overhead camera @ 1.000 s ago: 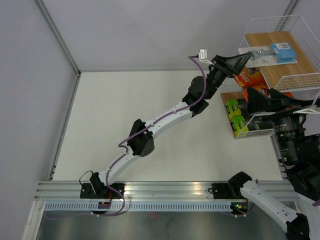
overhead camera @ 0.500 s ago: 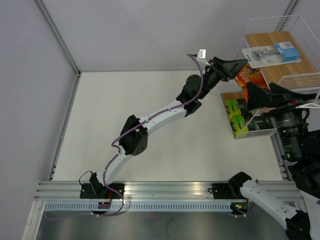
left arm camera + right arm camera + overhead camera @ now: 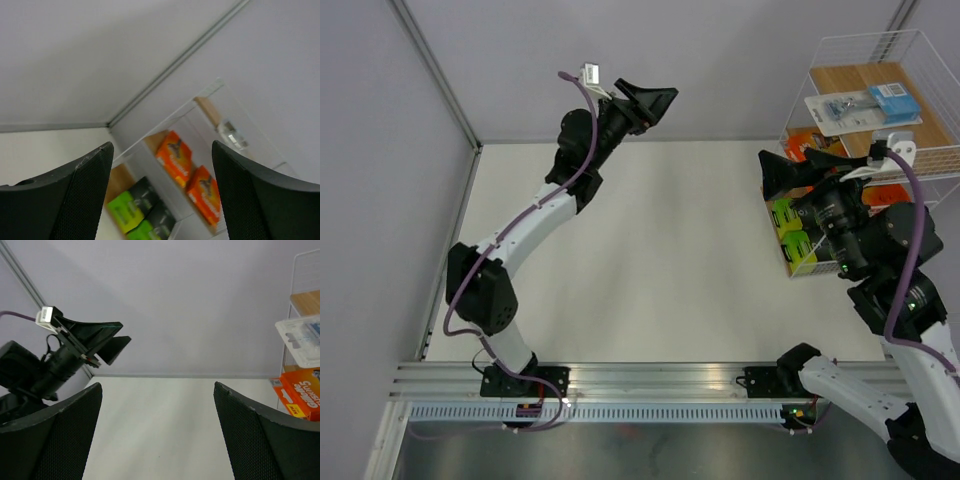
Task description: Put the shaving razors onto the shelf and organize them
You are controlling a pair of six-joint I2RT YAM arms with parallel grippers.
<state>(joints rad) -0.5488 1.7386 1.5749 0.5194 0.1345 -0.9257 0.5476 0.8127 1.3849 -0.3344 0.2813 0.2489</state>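
Observation:
The shelf (image 3: 840, 78) stands at the table's far right with shaving razors on all its tiers. A clear blister pack with a blue card (image 3: 865, 105) lies on the top tier. Two orange packs (image 3: 174, 154) (image 3: 205, 192) lie side by side on the middle tier. Two black packs with lime ends (image 3: 131, 202) (image 3: 152, 225) lie on the bottom tier. My left gripper (image 3: 655, 100) is raised at the table's back, well left of the shelf, open and empty. My right gripper (image 3: 798, 165) hovers at the shelf's left side, open wide and holding nothing.
The white tabletop (image 3: 650, 250) spreads between the two arms. A grey wall with a metal corner strip (image 3: 435, 70) bounds the left and back. The right forearm (image 3: 880, 240) partly covers the shelf's lower tiers from above.
The left arm has swung away from the shelf to the back left, its jaws widening. The blister pack stays on the top tier. The right arm has shifted left by the shelf.

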